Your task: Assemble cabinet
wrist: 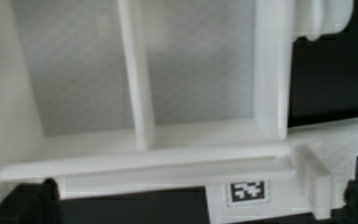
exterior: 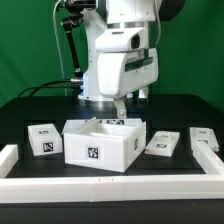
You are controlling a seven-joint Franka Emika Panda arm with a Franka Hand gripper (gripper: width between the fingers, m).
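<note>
1. Claw (exterior: 120,108) of the white arm (exterior: 120,60) hangs at the rear wall of the large white thin-walled boxy cabinet shell (exterior: 100,143), mid black tabletop (exterior: 30,105); it is open.
2. Small white tagged drawer blocks (exterior: 43,140) lie beside it, apart.
3. Wrist view: the shell's interior (wrist: 69,70) fills the picture, a thin white divider (wrist: 137,70) inside.

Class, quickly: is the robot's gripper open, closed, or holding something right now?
Gripper: open. It is low over the rear wall of the cabinet.
</note>
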